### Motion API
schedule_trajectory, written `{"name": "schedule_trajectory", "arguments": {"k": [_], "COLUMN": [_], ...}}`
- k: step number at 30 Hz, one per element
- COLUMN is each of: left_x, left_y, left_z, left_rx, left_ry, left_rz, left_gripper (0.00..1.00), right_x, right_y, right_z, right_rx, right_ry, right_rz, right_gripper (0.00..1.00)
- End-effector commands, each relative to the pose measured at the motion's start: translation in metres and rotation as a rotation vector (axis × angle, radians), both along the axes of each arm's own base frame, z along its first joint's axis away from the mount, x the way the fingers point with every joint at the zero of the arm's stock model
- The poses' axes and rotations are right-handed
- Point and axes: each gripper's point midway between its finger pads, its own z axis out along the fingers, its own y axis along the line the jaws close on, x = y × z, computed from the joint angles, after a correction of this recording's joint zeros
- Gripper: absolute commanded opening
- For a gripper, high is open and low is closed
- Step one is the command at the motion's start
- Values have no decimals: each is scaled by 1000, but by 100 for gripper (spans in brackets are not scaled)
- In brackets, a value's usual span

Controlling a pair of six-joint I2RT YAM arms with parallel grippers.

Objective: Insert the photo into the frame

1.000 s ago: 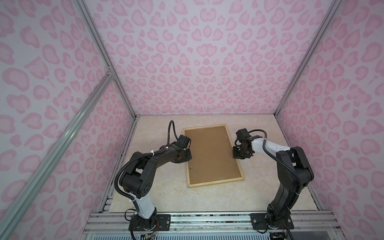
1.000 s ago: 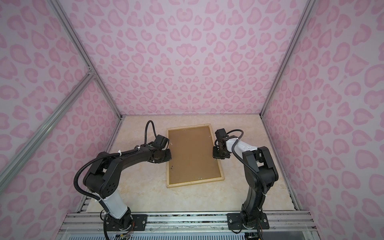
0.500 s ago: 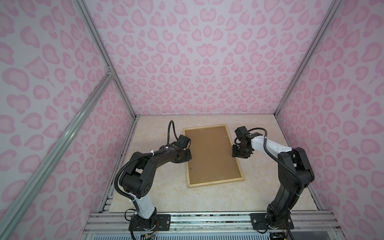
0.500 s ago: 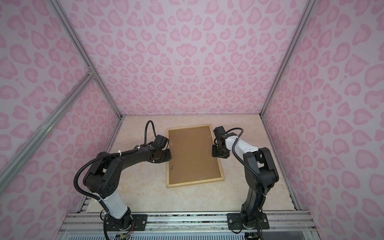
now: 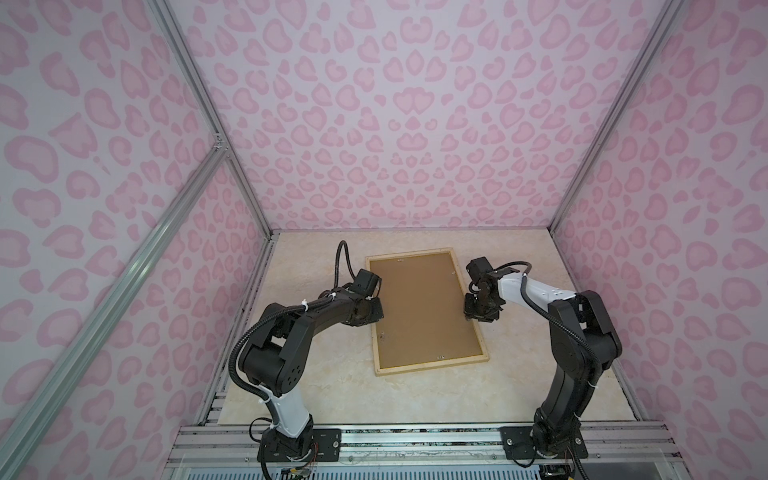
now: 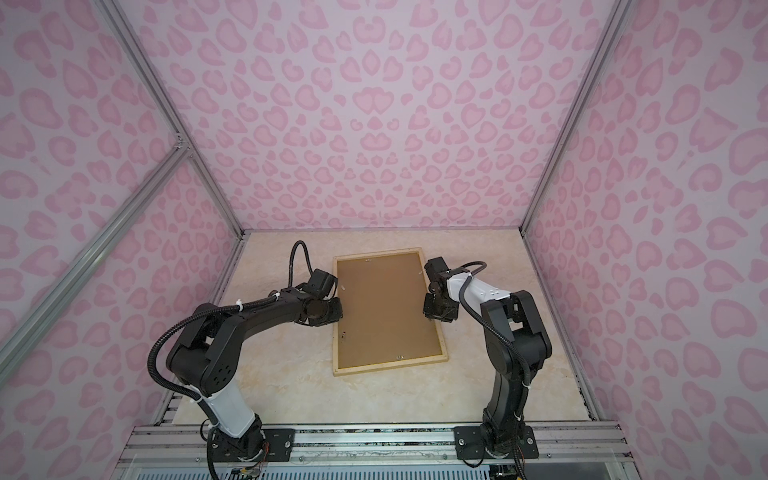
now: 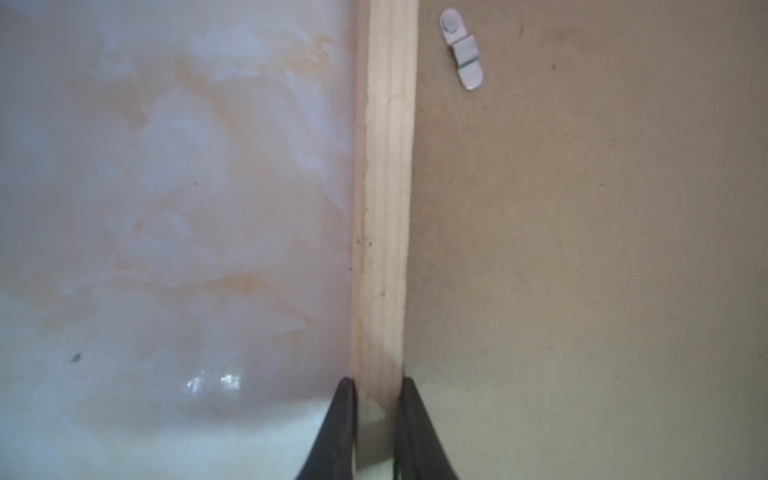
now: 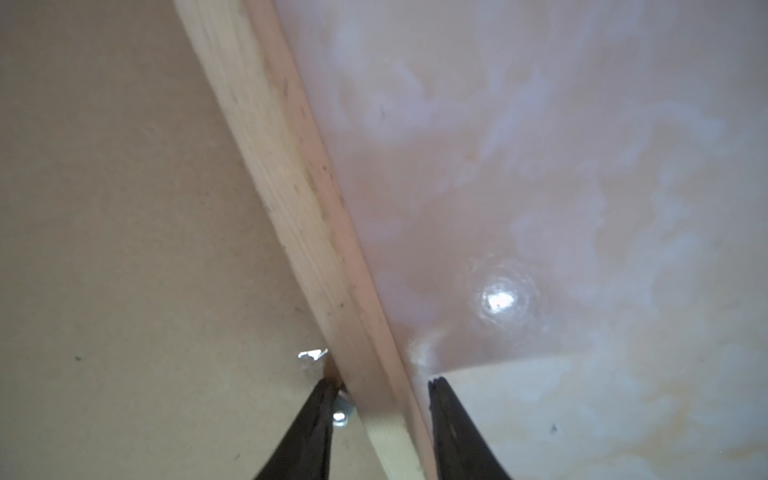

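The large rectangular frame of thin pale wood strips [image 5: 432, 365] lies face-down in the middle of the beige marble-patterned worktop [image 5: 324, 374]. The plain brown backing board [image 5: 419, 307] is seated inside its rails. A photo shows in no view, and whether one sits under the board cannot be told.

The left fingers [image 7: 332, 436] are clamped on the frame's left long rail, one on the outer edge and one on the board side, both touching the wood. The right fingers [image 8: 457, 436] stand apart and straddle the right long rail. The inner one is down beside a small silver metal turn tab [image 8: 343, 411], and the outer one stands clear of the wood.

The step in hand looks like work on the retaining tabs at the back, with the left side steadying the frame. Whether the back is being opened or locked up cannot be told. Another silver tab [image 7: 461, 50] lies on the board just beside the left rail, running roughly along it. The next move seems to call for a short sideways push on the right-hand tab while the left hold stops the frame from sliding.

No brand, label or writing can be read anywhere
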Motion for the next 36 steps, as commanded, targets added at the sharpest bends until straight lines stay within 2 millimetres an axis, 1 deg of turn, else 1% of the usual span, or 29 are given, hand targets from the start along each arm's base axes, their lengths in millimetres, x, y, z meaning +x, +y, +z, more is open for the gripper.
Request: {"name": "schedule_trajectory", "arguments": {"k": [1, 3, 6, 7, 9, 12, 15, 17, 19, 23, 26, 29, 33, 36], "left_x": [-28, -28, -29, -29, -29, -29, -29, -28, -26, -25, -27, -28, -27, -27], "left_y": [10, 10, 9, 9, 10, 10, 9, 8, 7, 6, 3, 2, 1, -2], "left_z": [-20, -20, -21, -21, -20, -19, -20, -20, -19, -20, -24, -26, -26, -26], "left_rx": [38, 34, 30, 30, 30, 29, 25, 24, 22, 28, 27, 27, 25, 20], "left_ry": [125, 125, 128, 128, 123, 121, 121, 122, 118, 114, 125, 125, 120, 120], "left_rz": [12, 13, 12, 11, 13, 12, 12, 12, 13, 10, 7, 6, 11, 12], "left_gripper": [6, 6, 6, 6, 6, 6, 6, 6, 6, 6, 6, 6, 6, 6], "right_x": [-8, -9, -11, -11, -11, -11, -11, -13, -16, -20, -20, -21, -23, -22], "right_y": [-12, -11, -15, -17, -20, -20, -17, -15, -21, -24, -21, -19, -17, -13], "right_z": [-7, -10, -14, -14, -12, -10, -13, -15, -13, -13, -17, -17, -17, -14], "right_rx": [-71, -94, -132, -141, -153, -148, -123, -115, -139, -147, -138, -136, -129, -120], "right_ry": [54, 82, 120, 124, 117, 103, 102, 113, 111, 105, 114, 118, 126, 118], "right_rz": [-93, -108, -156, -174, -201, -222, -232, -238, -263, -305, -308, -313, -316, -317], "right_gripper": [40, 41, 38, 35, 34, 34, 33, 27, 24, 23, 23, 21, 12, 0]}}
